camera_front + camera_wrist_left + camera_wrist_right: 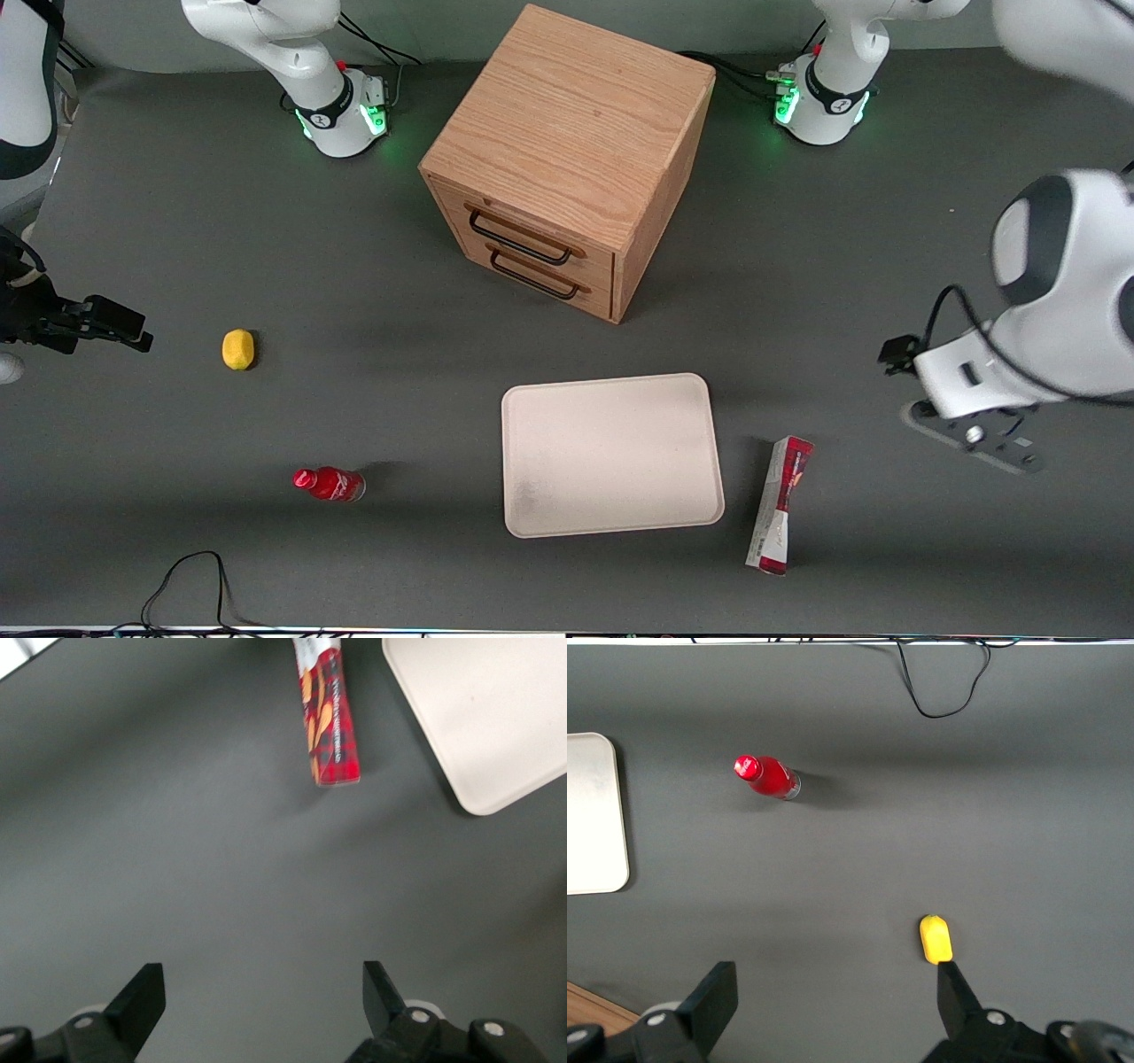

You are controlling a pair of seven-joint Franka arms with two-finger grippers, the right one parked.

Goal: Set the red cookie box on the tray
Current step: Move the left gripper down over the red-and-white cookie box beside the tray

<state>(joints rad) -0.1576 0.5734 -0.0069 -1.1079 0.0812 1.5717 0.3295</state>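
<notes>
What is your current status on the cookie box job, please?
Gripper open, above bare table, off the box's end. Red cookie box flat on the table beside the tray, not on it. Nothing between them.

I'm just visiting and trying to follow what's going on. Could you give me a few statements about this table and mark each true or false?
1. The long flat red cookie box lies on the beige rectangular tray. False: it lies on the table beside the tray.
2. The left gripper has its jaws open, holding nothing. True.
3. The wooden drawer cabinet has one drawer pulled out. False: both are shut.
4. A small red bottle lies on the table. True.
</notes>
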